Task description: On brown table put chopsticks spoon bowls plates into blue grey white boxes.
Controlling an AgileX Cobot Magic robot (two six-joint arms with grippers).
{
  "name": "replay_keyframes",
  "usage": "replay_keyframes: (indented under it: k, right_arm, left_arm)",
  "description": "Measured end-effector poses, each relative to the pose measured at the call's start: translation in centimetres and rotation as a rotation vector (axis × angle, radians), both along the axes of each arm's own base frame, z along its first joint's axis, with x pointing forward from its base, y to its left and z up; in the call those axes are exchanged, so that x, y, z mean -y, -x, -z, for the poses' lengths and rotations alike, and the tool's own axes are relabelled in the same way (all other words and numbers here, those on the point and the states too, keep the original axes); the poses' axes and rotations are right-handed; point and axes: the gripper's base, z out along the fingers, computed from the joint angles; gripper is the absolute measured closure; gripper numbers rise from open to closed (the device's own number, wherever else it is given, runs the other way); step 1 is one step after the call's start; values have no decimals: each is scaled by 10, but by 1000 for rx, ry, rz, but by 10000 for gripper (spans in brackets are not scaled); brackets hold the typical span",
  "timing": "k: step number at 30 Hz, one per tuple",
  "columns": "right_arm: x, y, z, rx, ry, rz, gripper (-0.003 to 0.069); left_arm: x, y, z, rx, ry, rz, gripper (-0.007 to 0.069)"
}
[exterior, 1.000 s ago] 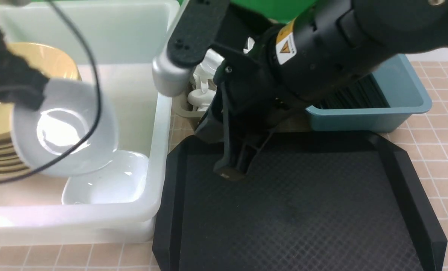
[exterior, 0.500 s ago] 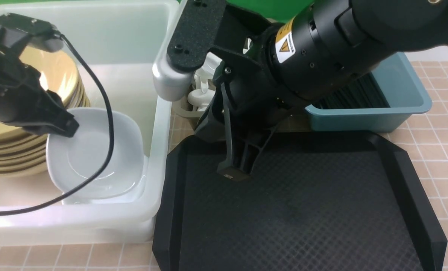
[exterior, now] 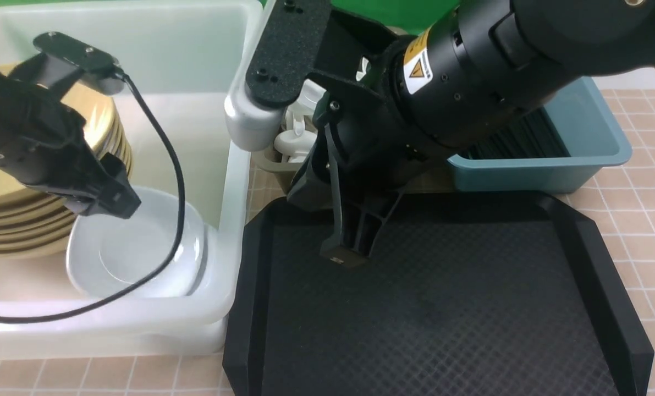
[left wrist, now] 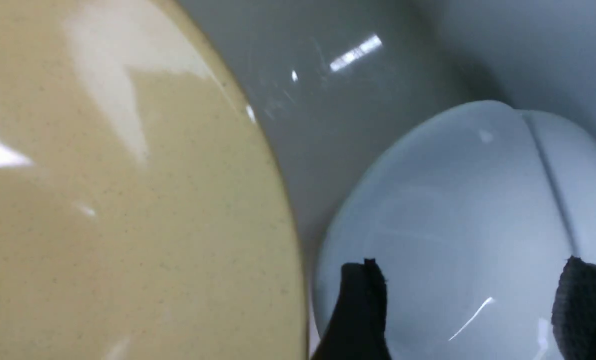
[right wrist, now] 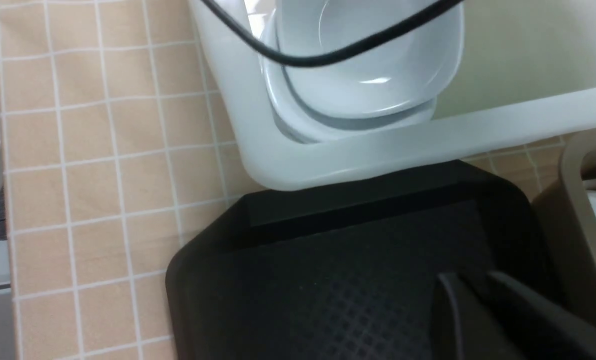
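Sitting nested, 2 plates (exterior: pixel 135 258), inside 1 white box (exterior: pixel 234 181)

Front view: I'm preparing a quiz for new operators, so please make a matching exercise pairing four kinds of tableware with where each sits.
Things
1. yellow bowls
2. white plates
3. chopsticks
4. spoons

Places
A. in the teal-blue bin
B. in the grey-brown bin
C. stacked at the left of the white tub
D. in the white tub's near right corner, beside the black tray

Pairs: 1-C, 2-D, 3-A, 4-B
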Motion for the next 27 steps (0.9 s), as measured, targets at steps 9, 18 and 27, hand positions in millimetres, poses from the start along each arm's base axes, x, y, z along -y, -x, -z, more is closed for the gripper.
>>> replay_keyframes:
  k: [9,18,27]
  right_arm:
    - [2,-1,1,17,22,1,559]
    - [20,-2,-9,43,54,147,559]
    - [75,23,-17,195,-146,252,558]
  left_arm:
    - [-1,24,-71,180,30,-68,191]
    - [-9,77,-94,237,21,-224,549]
    - [-10,152,-31,320,69,-316,623]
